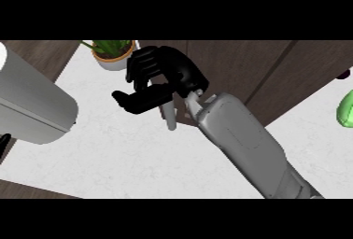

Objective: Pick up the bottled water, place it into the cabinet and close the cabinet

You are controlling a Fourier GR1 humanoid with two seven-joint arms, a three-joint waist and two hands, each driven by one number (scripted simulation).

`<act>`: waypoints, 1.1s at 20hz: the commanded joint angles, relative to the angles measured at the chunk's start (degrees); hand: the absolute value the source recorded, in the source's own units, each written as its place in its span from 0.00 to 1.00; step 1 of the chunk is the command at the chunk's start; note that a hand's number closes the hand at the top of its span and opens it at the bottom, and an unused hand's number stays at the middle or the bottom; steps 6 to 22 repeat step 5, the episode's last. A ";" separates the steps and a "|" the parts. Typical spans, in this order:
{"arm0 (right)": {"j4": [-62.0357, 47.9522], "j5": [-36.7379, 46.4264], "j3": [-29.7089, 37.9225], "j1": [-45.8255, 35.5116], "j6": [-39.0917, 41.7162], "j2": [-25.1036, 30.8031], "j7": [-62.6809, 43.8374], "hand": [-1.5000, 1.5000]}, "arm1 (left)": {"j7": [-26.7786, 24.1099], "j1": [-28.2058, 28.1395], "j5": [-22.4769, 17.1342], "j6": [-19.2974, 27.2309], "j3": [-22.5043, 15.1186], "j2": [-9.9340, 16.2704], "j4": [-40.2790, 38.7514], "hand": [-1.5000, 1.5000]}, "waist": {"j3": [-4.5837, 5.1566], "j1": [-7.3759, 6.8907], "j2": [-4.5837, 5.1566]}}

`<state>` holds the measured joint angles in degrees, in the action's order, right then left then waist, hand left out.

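A slim, grey cabinet door handle shows just beneath the black right hand [162, 77] — fingers and thumb curled close by it. Beyond the hand's fingers sits a small potted green plant [111, 52]; left of it, a large white rounded canister-like object [31, 105].

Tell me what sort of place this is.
Likely a kitchen: a white marbled counter, dark wood cabinet doors with a handle, and a potted plant. The right hand reaches toward the cabinet.
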<state>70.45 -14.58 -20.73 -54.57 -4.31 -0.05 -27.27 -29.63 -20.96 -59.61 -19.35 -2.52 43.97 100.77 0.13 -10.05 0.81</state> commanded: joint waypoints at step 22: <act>-10.18 -2.72 7.65 -8.51 -9.74 0.05 5.29 0.00 | -0.25 -1.68 -0.02 -1.24 0.41 -0.19 -0.30 0.00 | 0.07 0.75 1.46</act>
